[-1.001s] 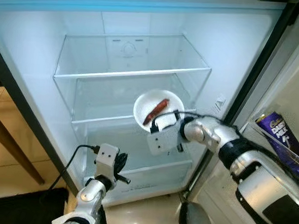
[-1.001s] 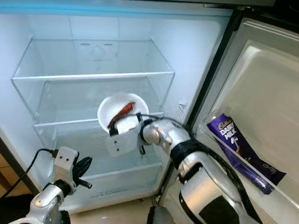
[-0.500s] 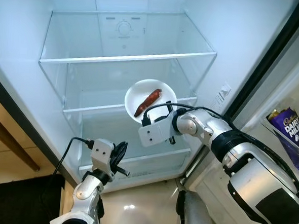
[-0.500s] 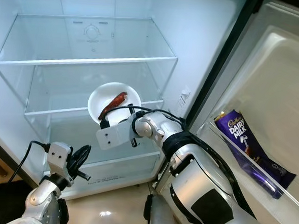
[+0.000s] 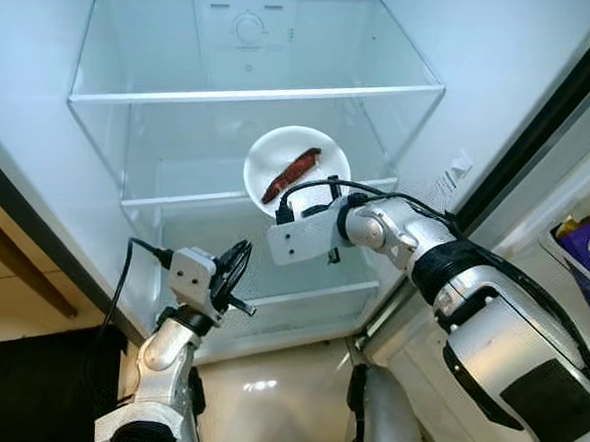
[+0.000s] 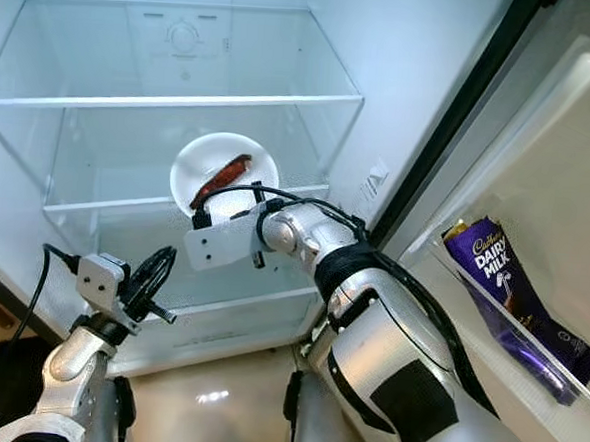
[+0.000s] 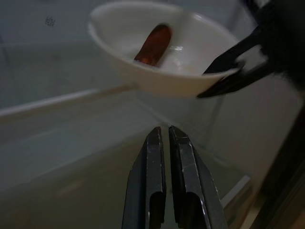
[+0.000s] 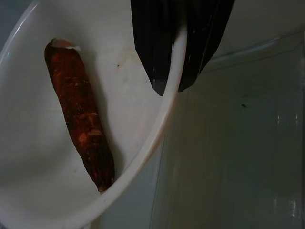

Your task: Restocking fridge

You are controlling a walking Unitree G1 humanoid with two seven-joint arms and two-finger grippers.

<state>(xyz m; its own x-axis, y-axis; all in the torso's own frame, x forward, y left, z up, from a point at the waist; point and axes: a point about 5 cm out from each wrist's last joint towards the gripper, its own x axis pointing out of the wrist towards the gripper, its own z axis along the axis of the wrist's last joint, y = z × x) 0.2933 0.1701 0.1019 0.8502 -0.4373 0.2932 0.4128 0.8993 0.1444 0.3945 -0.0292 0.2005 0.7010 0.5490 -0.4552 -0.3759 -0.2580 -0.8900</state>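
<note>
Right gripper (image 8: pixel 171 88): my fingers are clamped on the rim of the white bowl (image 5: pixel 296 169), one finger inside the wall, one outside.
Bowl: held up inside the open fridge (image 5: pixel 43 85), in front of the middle glass shelf (image 5: pixel 176 196); whether its base touches the shelf I cannot tell.
Contents: one reddish-brown root vegetable lying lengthwise along the bowl's inner wall.
Left gripper (image 7: pixel 164 138): my fingers are together, tips nearly touching, nothing between them; it is raised low at the fridge's left, pointing toward the bowl from below and apart from it.
Upper glass shelf (image 5: pixel 253 90): bare, with a dial (image 5: pixel 250 28) on the back wall below it.
Door: open on my right; a purple chocolate bar (image 6: pixel 497 283) stands tilted in the door rack (image 6: pixel 526 370).
Floor (image 5: pixel 274 400): glossy pale tile below the fridge.
</note>
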